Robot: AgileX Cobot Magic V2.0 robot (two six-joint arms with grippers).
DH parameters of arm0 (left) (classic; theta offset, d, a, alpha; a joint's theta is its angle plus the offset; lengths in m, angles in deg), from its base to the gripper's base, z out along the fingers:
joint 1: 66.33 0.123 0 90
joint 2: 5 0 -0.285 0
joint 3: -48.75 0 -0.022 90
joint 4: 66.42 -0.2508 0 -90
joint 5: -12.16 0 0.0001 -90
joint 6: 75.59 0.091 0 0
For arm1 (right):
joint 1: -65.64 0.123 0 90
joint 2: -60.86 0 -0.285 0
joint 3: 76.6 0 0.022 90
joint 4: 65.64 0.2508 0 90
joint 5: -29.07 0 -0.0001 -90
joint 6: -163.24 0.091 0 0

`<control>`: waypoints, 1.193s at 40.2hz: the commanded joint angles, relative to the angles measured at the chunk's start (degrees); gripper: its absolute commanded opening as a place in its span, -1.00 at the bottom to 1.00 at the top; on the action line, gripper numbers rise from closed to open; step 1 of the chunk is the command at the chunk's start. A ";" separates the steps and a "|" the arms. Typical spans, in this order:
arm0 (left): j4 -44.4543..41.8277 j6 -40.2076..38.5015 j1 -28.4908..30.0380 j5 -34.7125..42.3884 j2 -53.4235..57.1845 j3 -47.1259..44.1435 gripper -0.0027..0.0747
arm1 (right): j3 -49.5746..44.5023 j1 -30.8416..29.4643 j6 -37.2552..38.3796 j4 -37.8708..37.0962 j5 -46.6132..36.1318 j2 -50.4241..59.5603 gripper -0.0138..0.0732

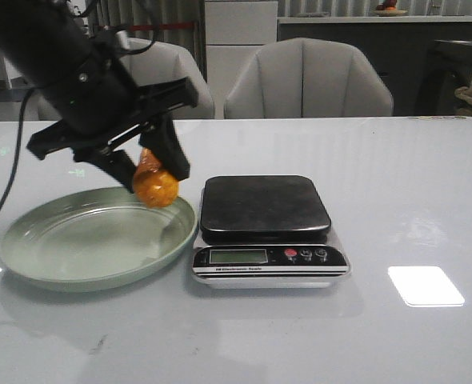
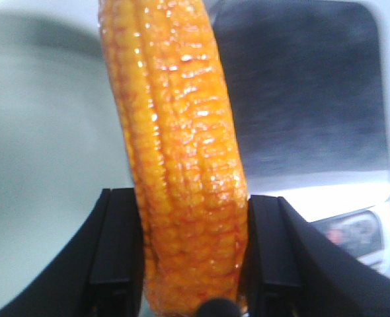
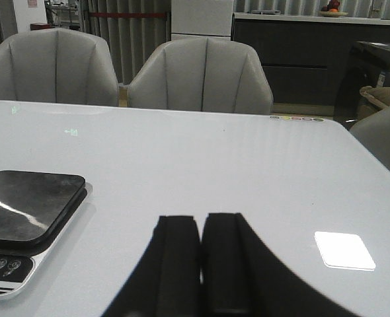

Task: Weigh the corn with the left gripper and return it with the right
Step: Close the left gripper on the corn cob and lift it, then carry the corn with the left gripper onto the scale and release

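My left gripper is shut on the orange-yellow corn, which hangs above the right rim of the pale green plate, just left of the scale. The left wrist view shows the corn clamped between both black fingers, with the scale's dark platform beyond it. My right gripper is shut with nothing in it, well above the bare table right of the scale. It does not appear in the front view.
The scale has a display and buttons along its front edge. Two grey chairs stand behind the table. A bright light patch lies on the table at the right.
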 commanded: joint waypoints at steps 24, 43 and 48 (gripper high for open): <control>2.44 -0.20 -10.16 3.22 -7.31 13.36 -0.17 | -0.26 -0.34 -0.14 -0.54 -4.61 1.15 -0.32; -0.23 -0.20 -9.11 0.39 -3.95 14.62 0.58 | -0.26 -0.34 -0.14 -0.54 -4.61 1.15 -0.32; -2.57 -0.20 -7.99 -0.36 0.25 13.20 0.58 | -0.26 -0.34 -0.14 -0.54 -4.61 1.15 -0.32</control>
